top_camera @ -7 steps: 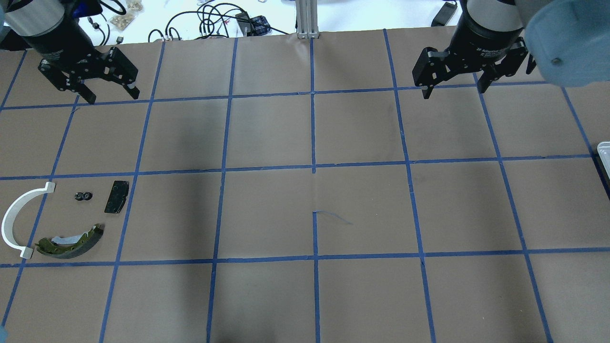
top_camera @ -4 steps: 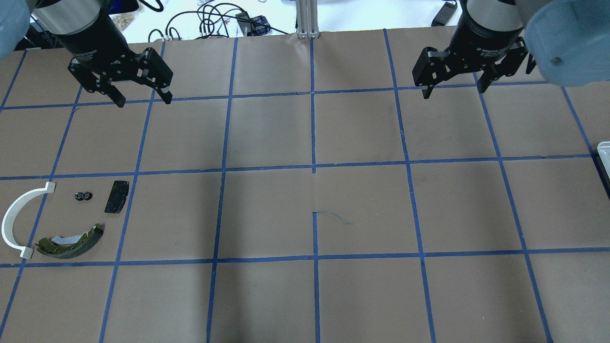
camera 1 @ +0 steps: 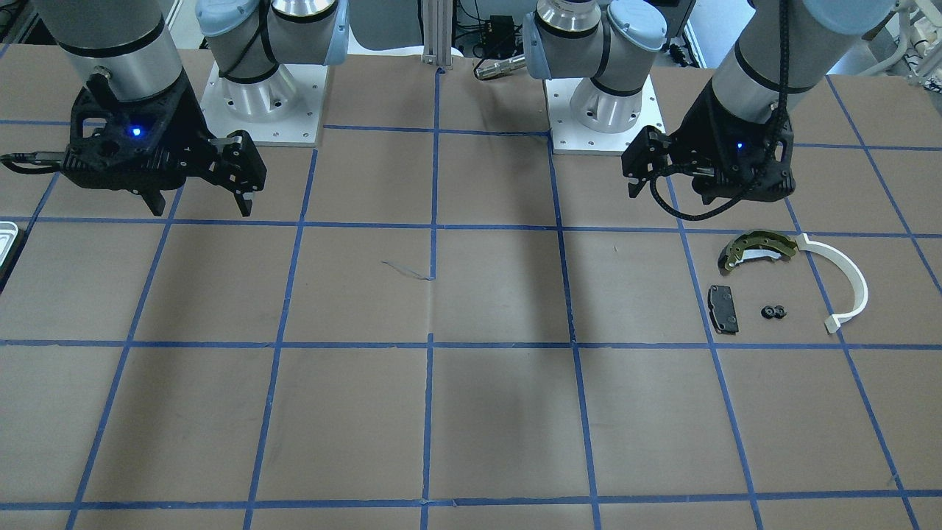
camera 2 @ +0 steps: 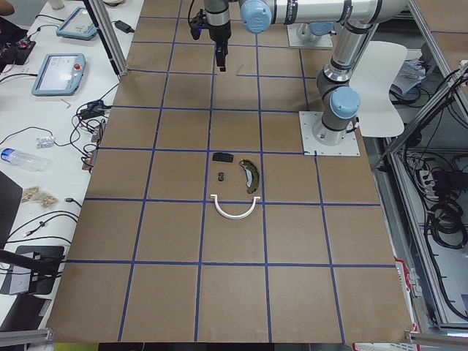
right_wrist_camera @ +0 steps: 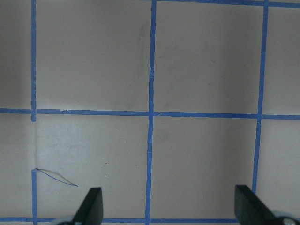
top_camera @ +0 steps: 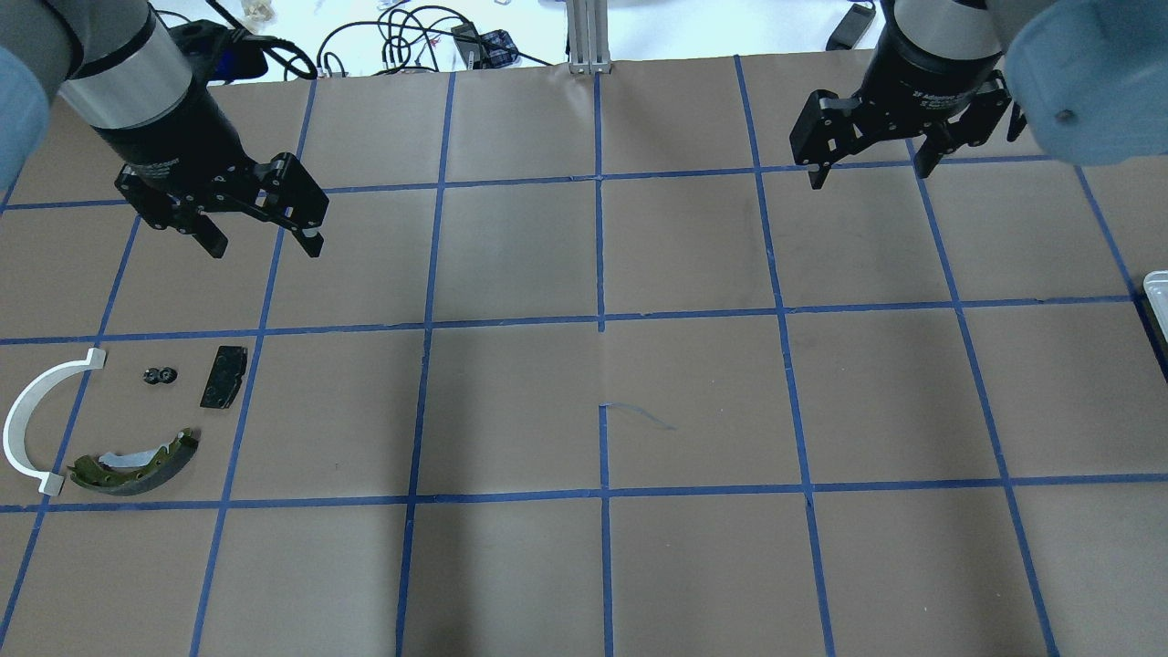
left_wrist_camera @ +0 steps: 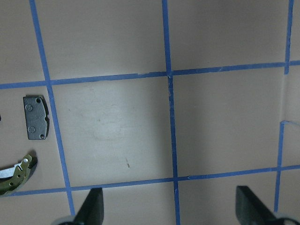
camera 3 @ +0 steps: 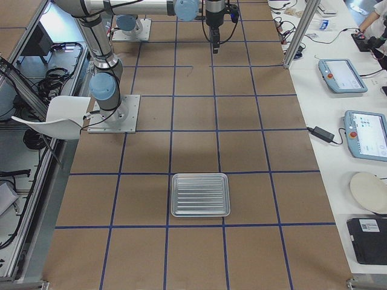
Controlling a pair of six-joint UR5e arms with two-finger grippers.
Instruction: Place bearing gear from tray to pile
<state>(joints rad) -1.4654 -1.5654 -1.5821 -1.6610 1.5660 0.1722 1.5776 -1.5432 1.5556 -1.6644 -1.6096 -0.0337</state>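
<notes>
Status: the transfer appears complete. The tray [camera 3: 200, 194], at the 3 o'clock end of the table [top_camera: 693, 401] in the overhead view, shows only its bare ribbed floor in the right-side view, with nothing in it. The bearing gear [top_camera: 161, 374] lies on the brown paper within the pile, towards 8 o'clock of the table. It sits just beside the black brake pad [top_camera: 224, 376], at that pad's 9 o'clock. It is at 12 o'clock of the olive brake shoe [top_camera: 137, 461] and at 3 o'clock of the white curved bracket [top_camera: 14, 429], and appears to touch none of them. The gear is small, black and dull, and reads as two round lobes side by side. Teeth and bore are too small to make out. The left gripper [top_camera: 265, 248] hangs above the table at roughly 1 o'clock of the pile, its claw spread wide and carrying nothing, as the wrist view confirms with only bare paper between the fingers. The right gripper [top_camera: 869, 178] hangs at the table's 1 o'clock, also spread and empty. In my judgement nothing is left but for the arms to clear away. I cannot confirm whether further gears were due.
</notes>
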